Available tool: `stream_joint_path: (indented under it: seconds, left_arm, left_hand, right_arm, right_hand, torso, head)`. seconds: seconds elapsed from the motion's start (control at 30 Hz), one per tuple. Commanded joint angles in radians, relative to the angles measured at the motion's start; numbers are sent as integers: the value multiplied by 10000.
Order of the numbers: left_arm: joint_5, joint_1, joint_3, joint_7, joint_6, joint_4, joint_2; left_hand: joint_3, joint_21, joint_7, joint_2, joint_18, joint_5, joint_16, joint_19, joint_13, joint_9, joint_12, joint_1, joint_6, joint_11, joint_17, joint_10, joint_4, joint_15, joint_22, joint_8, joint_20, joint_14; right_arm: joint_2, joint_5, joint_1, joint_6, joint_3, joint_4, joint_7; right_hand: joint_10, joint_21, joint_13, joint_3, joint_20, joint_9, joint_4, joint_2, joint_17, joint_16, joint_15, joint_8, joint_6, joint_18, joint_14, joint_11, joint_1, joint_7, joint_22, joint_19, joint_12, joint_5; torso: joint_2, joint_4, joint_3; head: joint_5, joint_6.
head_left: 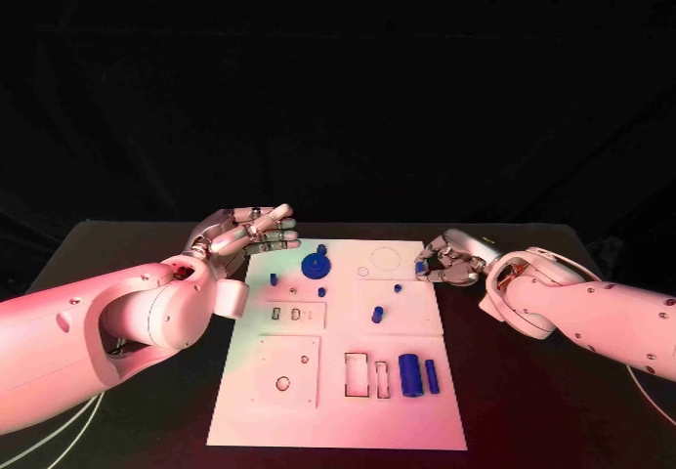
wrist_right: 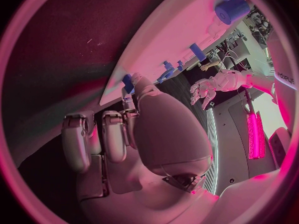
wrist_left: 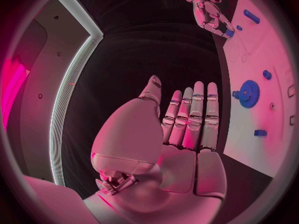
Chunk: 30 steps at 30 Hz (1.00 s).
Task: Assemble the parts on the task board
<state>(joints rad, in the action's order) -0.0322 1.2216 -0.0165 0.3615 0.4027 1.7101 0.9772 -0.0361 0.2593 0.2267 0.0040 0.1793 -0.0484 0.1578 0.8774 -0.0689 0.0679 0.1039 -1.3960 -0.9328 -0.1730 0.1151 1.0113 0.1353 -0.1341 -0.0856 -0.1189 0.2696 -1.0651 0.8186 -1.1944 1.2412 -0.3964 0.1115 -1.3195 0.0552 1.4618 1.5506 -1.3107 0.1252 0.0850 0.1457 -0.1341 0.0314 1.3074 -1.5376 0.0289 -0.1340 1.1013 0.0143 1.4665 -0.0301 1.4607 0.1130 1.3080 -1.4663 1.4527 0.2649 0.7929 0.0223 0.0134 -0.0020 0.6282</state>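
Small blue part (head_left: 421,266): pinched in the right hand (head_left: 448,262) at the task board's (head_left: 338,430) far right edge, empty round recess just inboard; left hand (head_left: 248,233) held spread, empty

Matt board, glossy plastic parts

The task board (head_left: 338,410) looks smooth and matt; the blue gear (head_left: 317,265) beside the left hand (head_left: 242,235)'s metallic fingers seems glossy plastic.

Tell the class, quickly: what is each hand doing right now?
Left hand: open, fingers straight, holding nothing.
Right hand: pinching a small blue part at the board's far right edge.
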Motion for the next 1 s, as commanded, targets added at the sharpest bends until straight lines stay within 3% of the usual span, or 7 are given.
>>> stream_joint_path:
  seconds: [0.03,0.3,0.43,0.67,0.83,1.0]
  left_arm:
    - [-12,9,-7,28,-176,16,-8]
    - [-12,9,-7,12,-159,5,-1]
    - [-12,9,-6,-1,-158,-13,0]
    - [-22,11,-5,3,-155,-83,-5]
    - [-101,10,-4,19,-171,-230,-123]
    - [-135,10,-2,22,-200,-378,-284]
  left_hand:
    - [-14,-12,41,92,58,-29,-63,65,-3,-9,-56,-31,-27,-59,13,20,-69,4,14,61,-23,-93]
    - [-35,-19,60,96,58,-28,-83,69,3,-16,-92,-21,11,-75,18,-13,-73,-2,25,96,-23,-99]
    - [-45,-22,69,96,57,-28,-92,71,6,-18,-108,-18,30,-82,21,-28,-76,-5,30,112,-23,-103]
    - [-49,-24,68,101,57,-29,-98,73,6,-19,-118,-18,40,-85,23,-36,-79,-8,34,122,-22,-104]
    - [-48,-25,60,108,57,-29,-101,73,6,-18,-118,-20,38,-83,23,-34,-80,-9,35,122,-22,-105]
    - [-48,-25,60,108,57,-29,-101,73,6,-18,-118,-20,38,-83,23,-34,-80,-9,35,122,-22,-105]
  right_arm:
    - [-18,-34,-13,-378,0,-10,18]
    - [12,-91,-10,-792,-7,-195,-152]
    - [93,-106,33,-739,-30,-484,-475]
    - [63,-466,337,-575,-61,-1507,-1397]
    - [-255,-1323,470,-394,-67,-2356,-2192]
    - [-788,-2297,499,-289,-64,-2793,-2805]
  right_hand:
    - [71,65,-1352,133,-98,163,22,-335,2076,-66,119,-149,211,-98,910,73,47,-151,2510,-931,60,48]
    - [112,88,-1382,197,-157,218,48,-337,2083,-68,173,-223,270,-106,913,127,-39,-207,2530,-950,85,77]
    - [111,90,-1375,190,-184,240,-39,-317,2078,-65,184,-232,228,-107,912,132,-251,-205,2532,-952,73,168]
    - [102,118,-1362,124,-199,276,-209,-212,2073,-61,186,-249,171,-116,911,134,-616,-204,2558,-976,53,403]
    - [109,176,-1369,55,-197,292,-436,-136,2070,-59,175,-241,109,-135,911,120,-993,-186,2606,-1024,54,731]
    - [116,198,-1377,111,-202,310,-377,-94,2066,-56,187,-256,111,-142,910,137,-945,-205,2624,-1042,58,820]
  torso:
    - [-1,-8,3]
    - [-7,-9,8]
    - [-15,-7,10]
    - [-50,-3,26]
    - [-134,-49,56]
    - [-210,-158,101]
  head:
    - [-12,11]
    - [-36,9]
    - [-9,-8]
    - [95,-25]
    - [152,26]
    - [192,106]
